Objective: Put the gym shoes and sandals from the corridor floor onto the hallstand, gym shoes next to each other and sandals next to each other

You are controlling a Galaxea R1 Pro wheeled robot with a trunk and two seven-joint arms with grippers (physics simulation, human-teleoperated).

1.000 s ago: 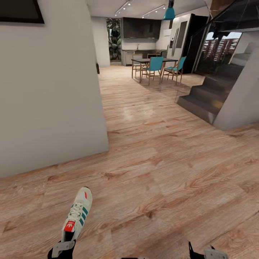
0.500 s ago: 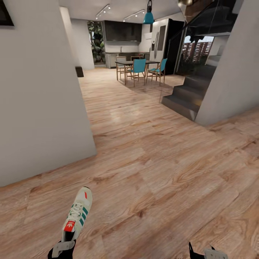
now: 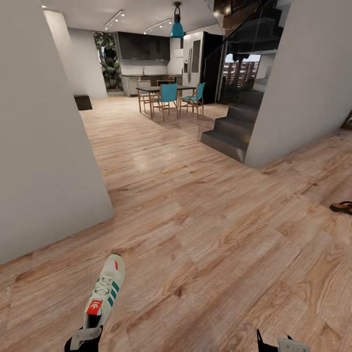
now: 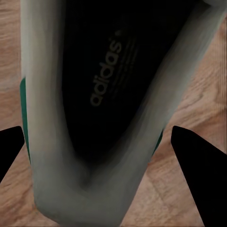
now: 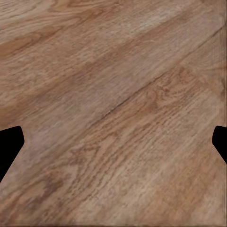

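Note:
A white gym shoe point(image 3: 105, 291) with green stripes and a red tongue label hangs above the corridor floor point(image 3: 205, 230), toe pointing away from me. My left gripper point(image 3: 85, 337) is shut on its heel end. In the left wrist view the shoe's dark insole point(image 4: 101, 94) lies between the two black fingertips point(image 4: 10, 146). My right gripper point(image 3: 282, 343) shows low at the right, open, with bare planks point(image 5: 113, 113) between its wide-spread fingertips. A dark brown sandal point(image 3: 342, 207) lies on the floor at the far right edge. The hallstand is out of view.
A pale wall block point(image 3: 44, 146) stands close on the left. Dark stairs point(image 3: 230, 132) and a slanted grey wall point(image 3: 303, 93) rise at the right. A dining table with teal chairs point(image 3: 168, 95) stands far ahead. Open wood floor stretches between them.
The whole view has swung to the right, bringing the sandal in at the right edge. The gym shoe and both grippers keep their places in the picture.

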